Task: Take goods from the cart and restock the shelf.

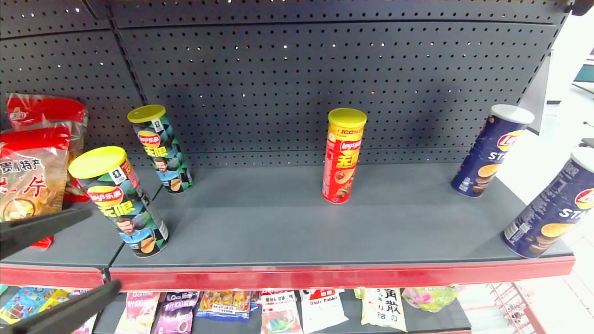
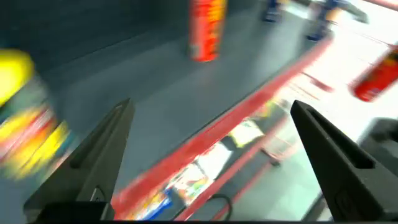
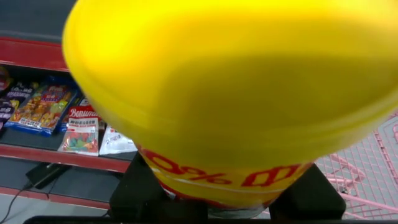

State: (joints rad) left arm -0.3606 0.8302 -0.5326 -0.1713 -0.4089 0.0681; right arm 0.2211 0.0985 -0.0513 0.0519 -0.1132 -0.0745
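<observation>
The right gripper [image 3: 224, 202] is clamped on a red cylindrical chip can with a yellow plastic lid [image 3: 230, 81]. Its black fingers [image 3: 140, 186] press either side of the can's body low down, and the lid faces the wrist camera. Behind this held can lie the candy bags [image 3: 74, 124] of the lower shelf, and a pink wire cart [image 3: 373, 168] stands off to one side.

The left gripper [image 1: 104, 247] hangs at the near left of the dark grey metal shelf [image 1: 278, 222]. Its jaws are spread wide with nothing between them, as the left wrist view also shows [image 2: 211, 104].

Five cans stand on end on the shelf. At the left are a near green-and-black patterned can [image 1: 123, 204], just beside the left gripper, and a far green-and-black patterned can [image 1: 160, 148], both with yellow lids. A second red can [image 1: 343, 155] stands alone in the middle, toward the back. At the right are a far navy blue can [image 1: 492, 150] and a near navy blue can [image 1: 552, 208], both white-lidded. Red-topped snack bags [image 1: 32, 157] fill the far left end.
</observation>
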